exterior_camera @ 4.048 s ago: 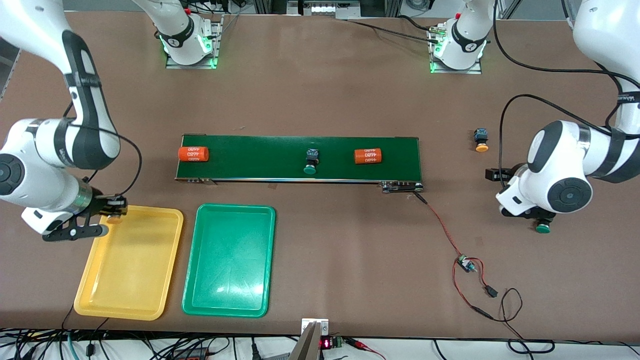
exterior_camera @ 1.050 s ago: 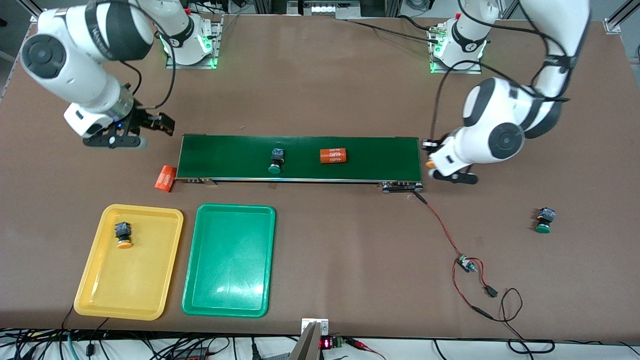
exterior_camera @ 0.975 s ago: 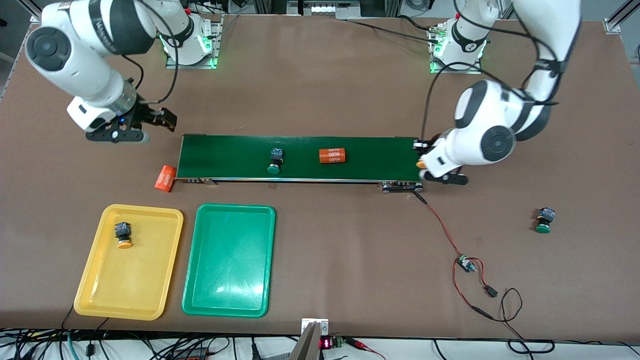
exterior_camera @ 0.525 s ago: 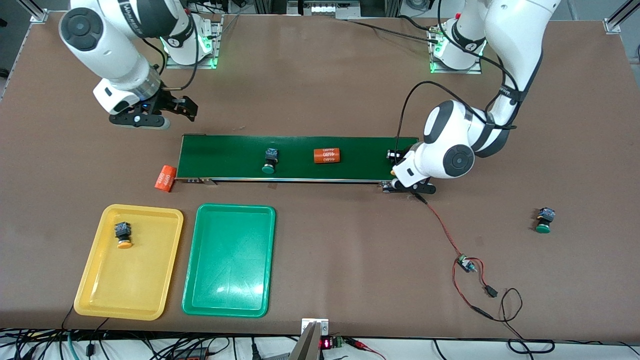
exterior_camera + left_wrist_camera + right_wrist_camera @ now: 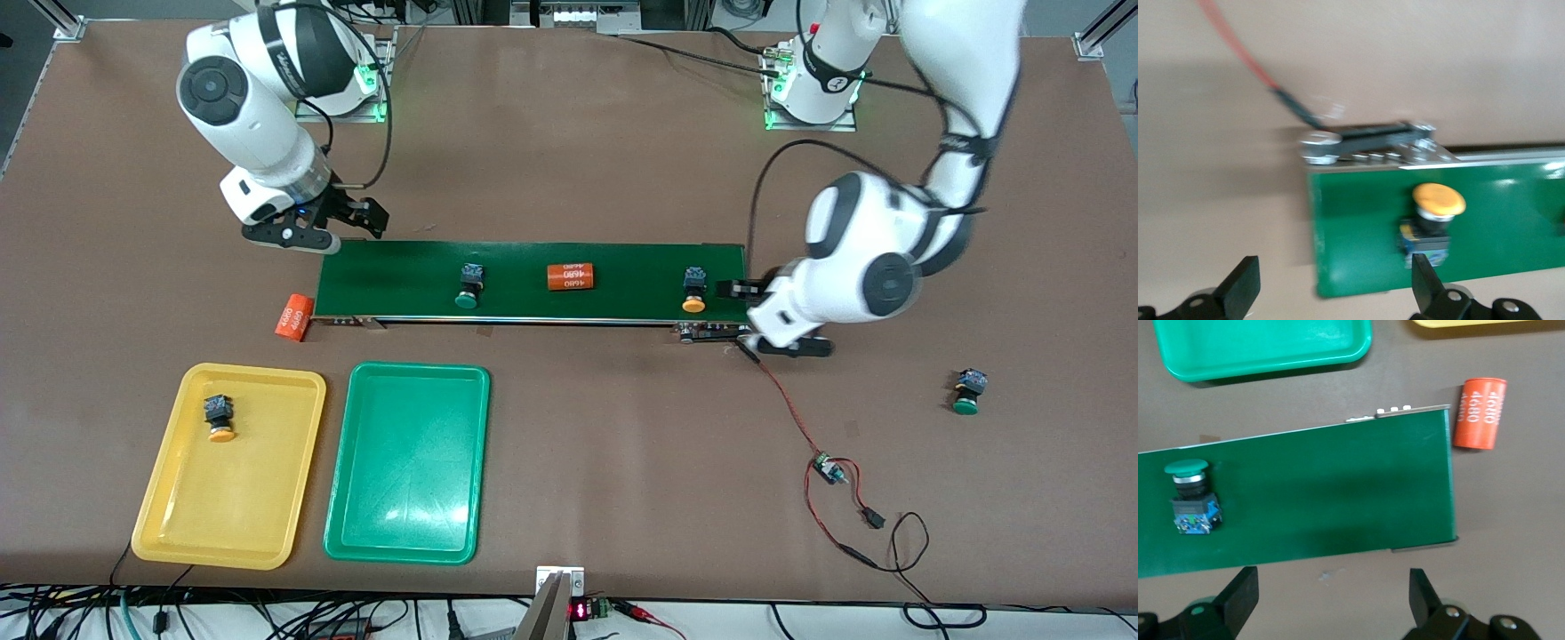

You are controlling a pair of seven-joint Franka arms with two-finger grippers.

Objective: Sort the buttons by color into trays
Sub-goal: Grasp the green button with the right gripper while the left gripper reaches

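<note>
A dark-green conveyor belt [image 5: 533, 280] lies lengthwise across the brown bench [image 5: 578, 169]. One orange cylinder [image 5: 570, 276] with white lettering lies on the belt. A second cylinder [image 5: 292, 318] lies on the bench, touching the belt's end. A red-and-black wire [image 5: 791, 409] runs from the belt's motor end to a small circuit board [image 5: 827, 468].

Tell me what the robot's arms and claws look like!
Both arms are glossy white with round dark-grey joints and thin black cables looping alongside. The left gripper and right gripper are black, each with two flat fingers. The bases glow green.
</note>
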